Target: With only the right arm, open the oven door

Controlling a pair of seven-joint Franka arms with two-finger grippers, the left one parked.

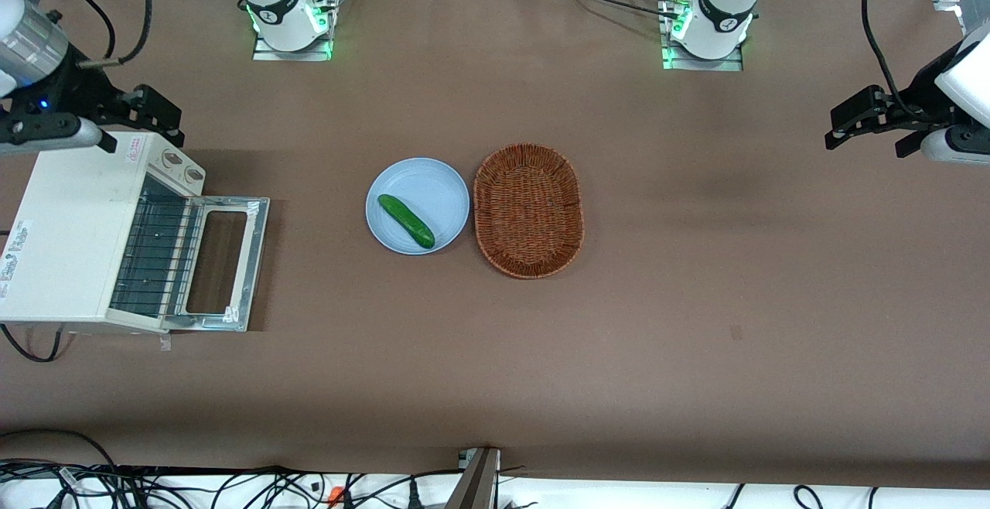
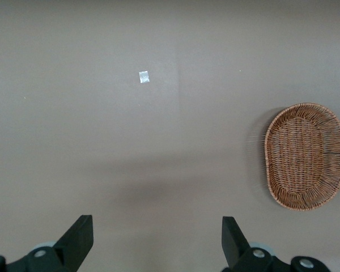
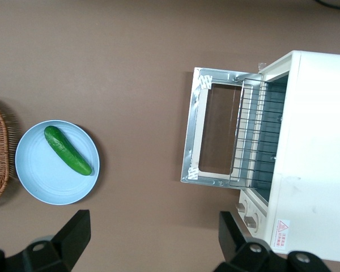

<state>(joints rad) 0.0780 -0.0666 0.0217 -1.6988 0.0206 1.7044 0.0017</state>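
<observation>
Now the oven door (image 1: pixel 224 269) lies dropped flat on the bench (image 1: pixel 696 300) at the frame's left edge; a cucumber (image 1: pixel 405 220) on a blue plate (image 1: pixel 441 184) sits mid-frame, touching a wicker basket (image 1: pixel 528 210). Upper left, the claw (image 1: pixel 158 116) hangs with fingers apart, holding nothing.

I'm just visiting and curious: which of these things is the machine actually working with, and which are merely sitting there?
In the job:
oven door, already folded down flat
hand, open, raised above the oven

Just lying about:
plate
cucumber on it
wicker basket
</observation>
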